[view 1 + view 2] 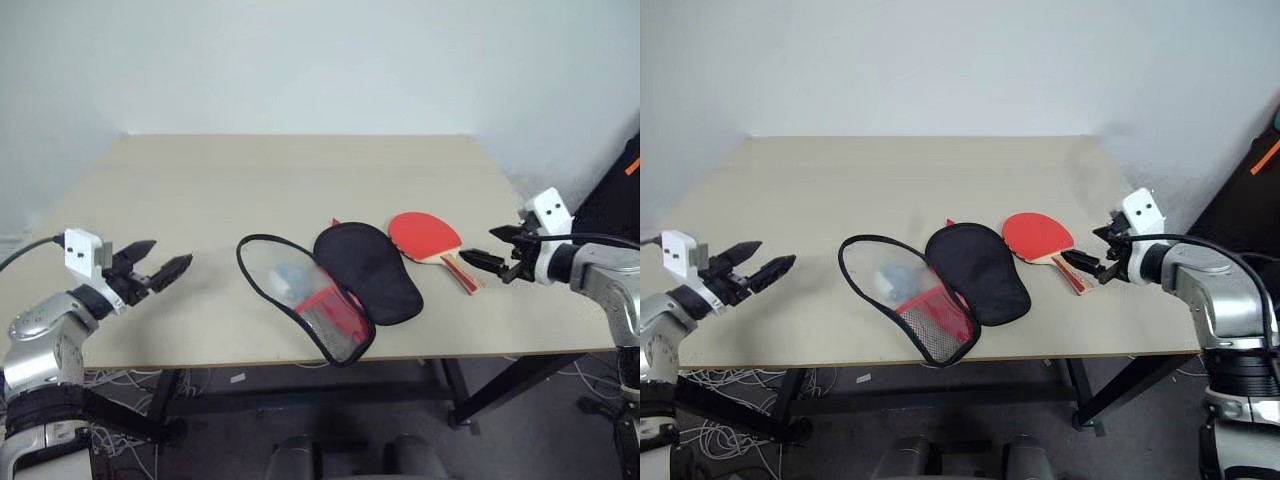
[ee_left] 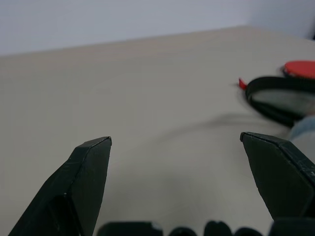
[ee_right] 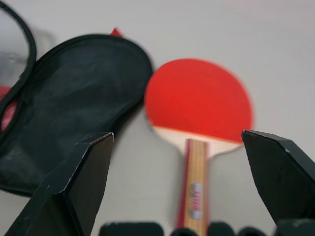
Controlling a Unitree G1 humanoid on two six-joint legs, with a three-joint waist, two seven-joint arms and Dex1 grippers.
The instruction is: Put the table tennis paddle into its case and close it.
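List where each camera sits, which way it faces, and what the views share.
Left eye and right eye: on the head, looking forward and down over the table; both arms show, with open left end effector and right end effector.
Left wrist: along its own fingers, across the tabletop toward the case.
Right wrist: along its own fingers, onto the table tennis paddle.
Shared: case and paddle.

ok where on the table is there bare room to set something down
The whole far half of the table behind the case and paddle is bare, as is the near-left stretch between the left end effector and the case. The middle band from centre to right is crowded, up to the right end effector.
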